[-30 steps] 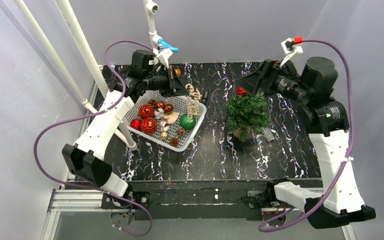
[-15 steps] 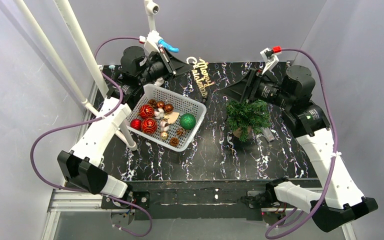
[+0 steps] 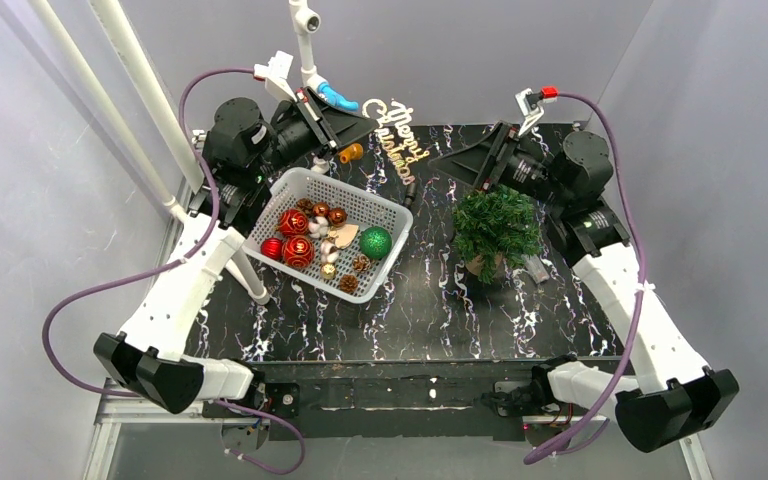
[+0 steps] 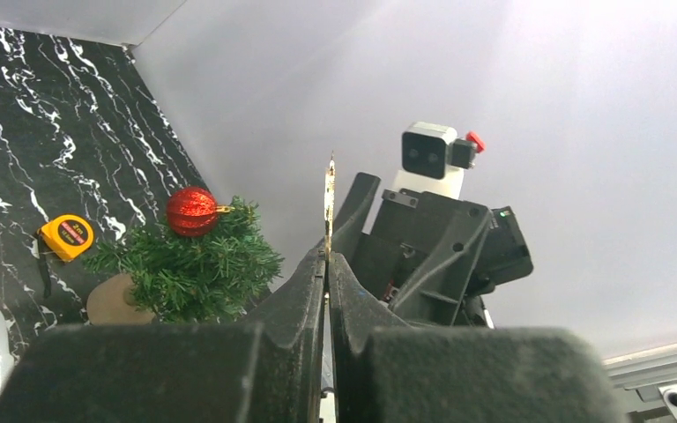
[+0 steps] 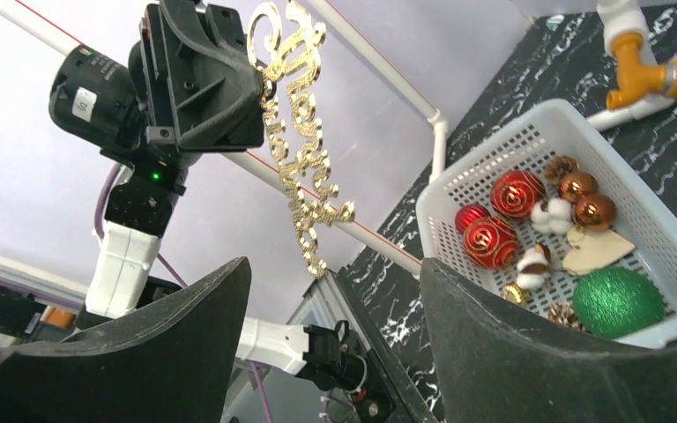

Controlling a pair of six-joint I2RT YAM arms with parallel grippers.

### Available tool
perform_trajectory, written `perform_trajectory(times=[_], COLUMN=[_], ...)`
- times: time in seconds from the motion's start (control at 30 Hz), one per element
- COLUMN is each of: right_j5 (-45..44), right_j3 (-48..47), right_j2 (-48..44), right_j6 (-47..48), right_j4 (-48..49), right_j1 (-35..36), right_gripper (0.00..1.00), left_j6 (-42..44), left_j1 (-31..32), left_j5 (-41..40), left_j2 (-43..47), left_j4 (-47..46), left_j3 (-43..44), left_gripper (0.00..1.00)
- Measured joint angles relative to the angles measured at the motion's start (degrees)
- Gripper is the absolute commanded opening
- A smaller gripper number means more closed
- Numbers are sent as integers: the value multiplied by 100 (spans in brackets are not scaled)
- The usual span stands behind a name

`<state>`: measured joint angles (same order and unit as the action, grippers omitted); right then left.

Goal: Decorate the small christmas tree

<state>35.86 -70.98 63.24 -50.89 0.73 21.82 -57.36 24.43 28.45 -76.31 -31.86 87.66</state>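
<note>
On the black marble table (image 3: 410, 320), seen from above, the small christmas tree (image 3: 497, 225) stands upright on the right side. A white basket (image 3: 385, 262) sits well apart on the left. In the basket lie a shiny green ball (image 3: 375, 242), red balls (image 3: 298, 250) and some small brown bits. The left gripper (image 3: 360, 120) is up at the far side of the basket, pinched tight on a gold Merry Christmas sign (image 3: 400, 135). The sign sticks out in the air toward the right. The right gripper (image 3: 455, 165) is at the far side of the tree, near its top.

From the left wrist, the left gripper (image 4: 326, 260) has its two fingers pressed together on the gold Merry Christmas sign (image 4: 328, 203) (from here it looks like a thin gold strip). The small christmas tree (image 4: 189, 269) has a red ball (image 4: 192, 211) at its top. A yellow tape measure (image 4: 68, 236) lies on the table beside it.

From the right wrist, the right gripper (image 5: 335, 264) has its fingers spread wide, with nothing in them. Between them you see the gold Merry Christmas sign (image 5: 300, 141) hanging from the left gripper (image 5: 260, 84). The white basket (image 5: 494, 167) is on the right, with the shiny green ball (image 5: 617, 301) and red balls (image 5: 516, 194) inside.
</note>
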Motion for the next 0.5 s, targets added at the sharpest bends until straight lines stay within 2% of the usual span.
perform_trajectory(times=[0.3, 0.5], right_j5=[376, 605], right_j3=[35, 37], right_j2=[459, 570], right_j6=[-651, -988], right_j4=[1025, 1449], right_j1=[-4, -7], right_gripper=[64, 52], left_j6=[-101, -136], left_j1=[7, 7], left_j5=[-26, -52], left_j2=[149, 157], left_j4=[-70, -74], left_j3=[-142, -192], left_gripper=[0, 0])
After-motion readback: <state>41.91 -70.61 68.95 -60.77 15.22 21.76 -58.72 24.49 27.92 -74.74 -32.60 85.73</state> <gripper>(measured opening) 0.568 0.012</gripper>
